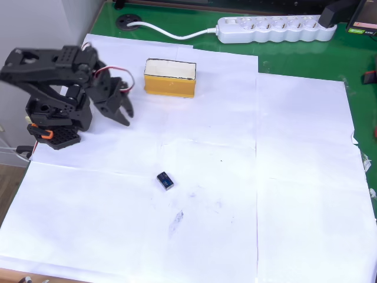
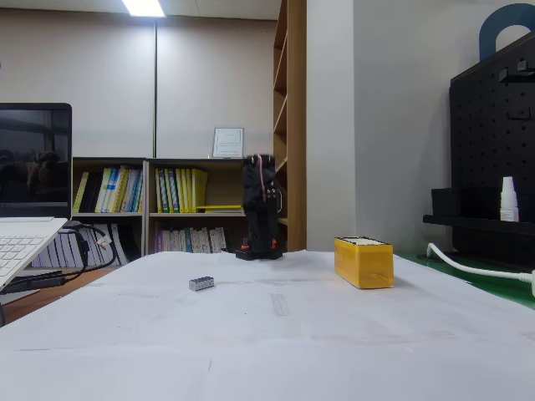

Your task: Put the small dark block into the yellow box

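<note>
The small dark block (image 1: 165, 180) lies flat on the white paper (image 1: 294, 177) that covers the counter (image 1: 277, 59), near the middle of the sheet in the overhead view, with its blue patch at the end toward the lower right. Nothing touches it. In the fixed view the small dark block (image 2: 201, 283) is a tiny grey shape, and its blue end is too small to make out there.

The yellow box (image 1: 170, 77) sits well apart from the block, toward the top of the overhead view, its pale top facing up. From the side, the yellow box (image 2: 363, 261) shows plain orange-yellow walls; whether the top is open or closed is not clear.

The black robot arm (image 1: 56, 88) is folded at the left edge, beside the box, likely a resting pose before any reach. Its hand (image 1: 121, 106) hangs empty with fingers parted, well apart from the block. In the fixed view the arm (image 2: 261, 209) stands end-on and hides the hand.

A white power strip (image 1: 274, 28) lies on the green surface beyond the paper.
</note>
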